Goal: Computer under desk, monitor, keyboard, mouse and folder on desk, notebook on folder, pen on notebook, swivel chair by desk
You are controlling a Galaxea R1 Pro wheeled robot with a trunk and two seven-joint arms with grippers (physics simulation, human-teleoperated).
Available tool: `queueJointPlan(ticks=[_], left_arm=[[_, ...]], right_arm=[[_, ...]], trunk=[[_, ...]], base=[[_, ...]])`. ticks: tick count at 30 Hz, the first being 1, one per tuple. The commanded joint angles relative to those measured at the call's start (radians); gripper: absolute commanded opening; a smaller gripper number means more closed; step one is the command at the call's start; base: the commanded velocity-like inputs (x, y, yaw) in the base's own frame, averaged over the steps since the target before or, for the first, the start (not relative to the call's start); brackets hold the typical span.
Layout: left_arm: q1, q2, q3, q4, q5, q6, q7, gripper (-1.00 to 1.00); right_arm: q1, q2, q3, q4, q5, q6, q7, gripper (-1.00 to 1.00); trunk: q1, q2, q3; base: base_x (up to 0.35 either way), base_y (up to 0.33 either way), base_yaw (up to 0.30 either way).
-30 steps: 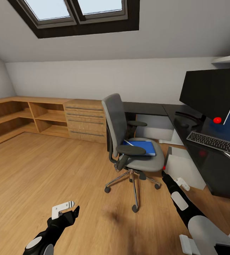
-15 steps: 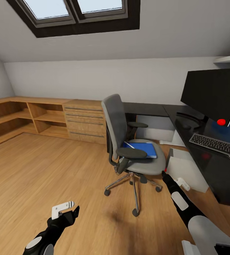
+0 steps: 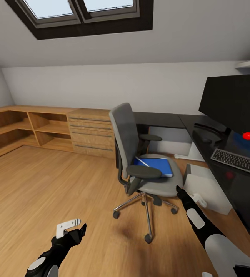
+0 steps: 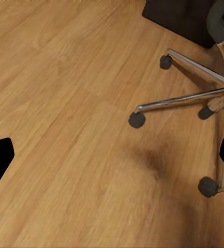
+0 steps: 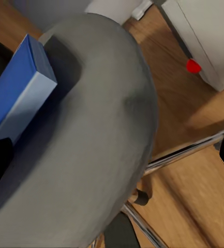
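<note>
Dead center of the head view sits the swivel chair [image 3: 140, 154], grey padded, black armrests, chrome star base on the wood floor [image 3: 44, 184]. The folder [image 3: 155, 166] lies flat on the seat, bright blue, with one armrest crossing in front of it. There's a thin pale edge along the folder's top side, can't tell what that is.

Over on the right of the frame is the surface [image 3: 232, 173], black top running along the back wall and then toward the camera. The monitor [image 3: 236, 104] stands on it at upper right, black front with a small red dot at a lower corner. The keyboard [image 3: 238, 161] lies on the surface just in front of the monitor, dark keys, partly cut off by the frame edge. A white box of a computer [image 3: 207, 188] stands on the floor beside the surface edge, between chair and surface.

Right tool [image 3: 177, 188] is at lower right of center, just beside the front edge of the seat; in the right wrist view its fingers sit wide apart at the picture's edges, seat and folder [image 5: 16, 93] between them, nothing gripped. Left tool [image 3: 69, 227] hangs at lower left over bare floor, also spread wide and empty; its wrist view shows the chair base [image 4: 194, 98] and castors.

Low light-wood shelving [image 3: 44, 129] runs along the left wall.
</note>
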Motion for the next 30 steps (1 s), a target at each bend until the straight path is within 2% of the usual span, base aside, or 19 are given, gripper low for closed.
queueJointPlan(ticks=[1, 17, 24, 30], left_arm=[[0.000, 0.000, 0.001, -0.002, 0.011, 0.004, 0.006, 1.00], [0.000, 0.000, 0.001, -0.002, 0.011, 0.004, 0.006, 1.00], [0.000, 0.000, 0.003, -0.002, 0.011, 0.003, 0.006, 1.00], [0.000, 0.000, 0.004, -0.002, 0.011, 0.002, 0.007, 1.00]], right_arm=[[-0.001, -0.003, 0.000, 0.001, -0.010, -0.004, 0.004, 1.00], [-0.001, -0.037, -0.008, 0.004, -0.013, -0.007, -0.001, 1.00], [-0.001, -0.047, -0.086, 0.004, -0.013, -0.004, 0.000, 1.00], [-0.001, -0.050, -0.103, 0.004, -0.013, -0.002, -0.001, 1.00]], trunk=[[0.000, 0.000, -0.001], [0.000, 0.000, -0.001], [0.000, 0.000, -0.001], [0.000, 0.000, -0.001]], base=[[0.143, 0.000, 0.000], [0.079, 0.000, 0.000], [0.027, 0.000, 0.000], [0.134, 0.000, 0.000]])
